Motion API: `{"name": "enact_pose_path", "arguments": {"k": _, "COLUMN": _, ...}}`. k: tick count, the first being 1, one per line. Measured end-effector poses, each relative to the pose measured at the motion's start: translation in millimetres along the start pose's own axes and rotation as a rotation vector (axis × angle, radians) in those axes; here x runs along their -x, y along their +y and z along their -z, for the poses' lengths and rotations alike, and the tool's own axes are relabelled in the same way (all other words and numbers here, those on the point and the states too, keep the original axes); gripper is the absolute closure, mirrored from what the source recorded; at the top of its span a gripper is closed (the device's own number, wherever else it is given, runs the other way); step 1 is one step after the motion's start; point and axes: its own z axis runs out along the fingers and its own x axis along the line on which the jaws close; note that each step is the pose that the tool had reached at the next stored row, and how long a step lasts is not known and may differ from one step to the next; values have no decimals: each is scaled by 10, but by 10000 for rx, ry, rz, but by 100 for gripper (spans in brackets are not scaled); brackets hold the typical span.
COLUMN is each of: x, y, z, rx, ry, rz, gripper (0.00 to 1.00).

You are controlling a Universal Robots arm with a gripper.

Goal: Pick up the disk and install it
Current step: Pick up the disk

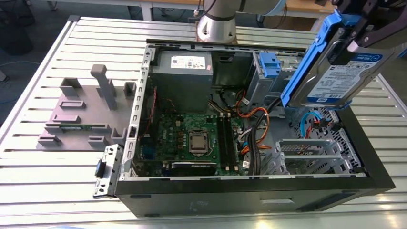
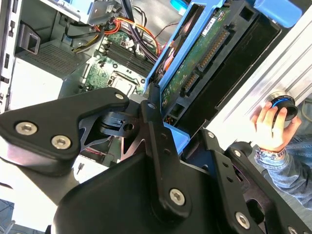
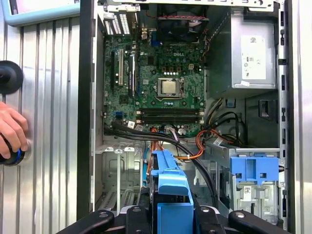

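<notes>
Pick-up: done, by the look of it. Disk [image 1: 337, 67] lifted clear of the tabletop [image 1: 38, 157], carried high at the exterior view's right.
Jaws: clamped on the disk, black gripper [image 1: 372, 26] gripping its upper end; blue bracket and label side turned toward the exterior camera.
Disk attitude: on edge, tilted, lower end hanging over the open computer case [image 1: 254, 183] but touching nothing inside.
Second wrist view: green circuit side and connector edge of the disk [image 2: 195, 73] up close, blue bracket along its flank, black linkage of the gripper [image 2: 161, 146] in front.
First wrist view: blue bracket end of the disk [image 3: 170, 190] poised above the case interior, motherboard [image 3: 161, 78] and orange cables [image 3: 204, 139] beyond it.
Drive bay: metal cage [image 1: 311, 157] at the case's near corner looked unoccupied; small blue latch piece [image 3: 253, 168] sat on a neighbouring bracket.
Install: not yet done. Not seated, not in any bay.
Bystander: a hand [image 3: 12, 129] rested on a round knob at the tabletop's edge, well apart from the case.
Progress: judged roughly halfway, with grasp complete and placement outstanding.
</notes>
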Motion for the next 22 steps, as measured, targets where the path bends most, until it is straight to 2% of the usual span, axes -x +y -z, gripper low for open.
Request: {"name": "enact_pose_path", "arguments": {"k": 22, "x": -45, "y": -1, "z": 1, "rx": 0, "ry": 0, "rz": 0, "gripper": 63}}
